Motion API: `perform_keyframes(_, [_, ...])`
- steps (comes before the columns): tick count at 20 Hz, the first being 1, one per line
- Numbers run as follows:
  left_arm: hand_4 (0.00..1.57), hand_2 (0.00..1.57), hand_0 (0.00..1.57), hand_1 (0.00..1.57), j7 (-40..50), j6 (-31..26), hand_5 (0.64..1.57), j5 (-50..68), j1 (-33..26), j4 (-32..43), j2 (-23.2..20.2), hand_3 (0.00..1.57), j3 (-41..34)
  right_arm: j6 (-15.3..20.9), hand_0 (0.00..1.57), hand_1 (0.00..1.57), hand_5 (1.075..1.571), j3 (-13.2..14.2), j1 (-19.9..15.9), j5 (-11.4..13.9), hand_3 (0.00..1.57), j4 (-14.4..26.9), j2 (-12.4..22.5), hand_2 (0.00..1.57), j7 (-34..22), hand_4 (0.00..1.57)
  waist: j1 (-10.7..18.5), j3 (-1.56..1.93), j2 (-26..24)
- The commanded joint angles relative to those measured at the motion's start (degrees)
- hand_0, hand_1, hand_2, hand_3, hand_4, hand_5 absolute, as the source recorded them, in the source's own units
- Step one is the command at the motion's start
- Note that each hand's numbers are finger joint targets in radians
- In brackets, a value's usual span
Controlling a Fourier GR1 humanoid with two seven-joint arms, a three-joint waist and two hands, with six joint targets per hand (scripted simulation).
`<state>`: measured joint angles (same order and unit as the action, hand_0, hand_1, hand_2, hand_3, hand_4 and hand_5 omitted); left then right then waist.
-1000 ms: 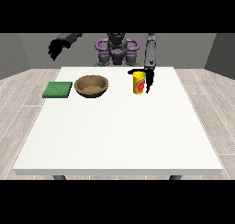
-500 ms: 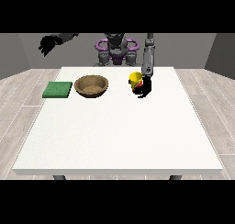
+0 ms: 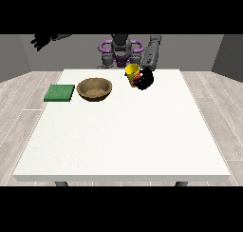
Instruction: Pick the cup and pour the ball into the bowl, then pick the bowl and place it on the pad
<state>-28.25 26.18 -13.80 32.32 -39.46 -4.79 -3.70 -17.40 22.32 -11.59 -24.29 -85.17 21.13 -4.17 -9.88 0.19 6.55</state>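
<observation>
Grey walls and a pale plank floor frame the white table (image 3: 123, 131), where the front view shows the hand at the view's right (image 3: 144, 79) wrapped around the yellow cup (image 3: 132, 74), holding it tilted above the tabletop just right of the brown bowl (image 3: 95, 89). By my reading the pour is in hand, so the next move calls for carrying the cup leftward over the bowl and tipping further; the ball cannot be made out. At the view's left the other hand (image 3: 42, 40) hangs high beyond the table, fingers relaxed and holding nothing, with the green pad (image 3: 60, 92) just beside the bowl.
</observation>
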Motion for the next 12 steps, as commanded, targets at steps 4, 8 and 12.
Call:
perform_keyframes(4, [1.45, 1.57, 1.36, 1.36, 16.57, 13.39, 1.533, -22.27, 6.59, 6.05, -2.79, 1.57, 14.1, -0.59, 0.0, 0.0, 1.562, -2.1, -1.12, 0.7, 0.17, 4.12, -0.53, 0.0, -1.91, 0.64, -0.95, 0.3, -5.75])
perform_keyframes(8, [1.46, 1.57, 1.36, 1.36, 29.75, 13.65, 1.535, -31.76, 10.75, 10.43, 0.09, 1.57, 20.18, -2.35, 0.0, 0.0, 1.561, -0.98, 0.46, 1.42, 0.08, 9.15, 0.19, 0.0, 0.48, 0.68, 0.54, 0.06, -7.96])
perform_keyframes(12, [1.46, 1.57, 1.36, 1.36, 39.22, 9.81, 1.535, -38.89, 14.82, 11.54, 4.1, 1.57, 25.21, -4.66, 0.0, 0.0, 1.56, 2.64, 1.93, 0.98, 0.0, 16.25, 2.53, 0.0, 4.07, 0.69, 4.31, -0.01, -10.05])
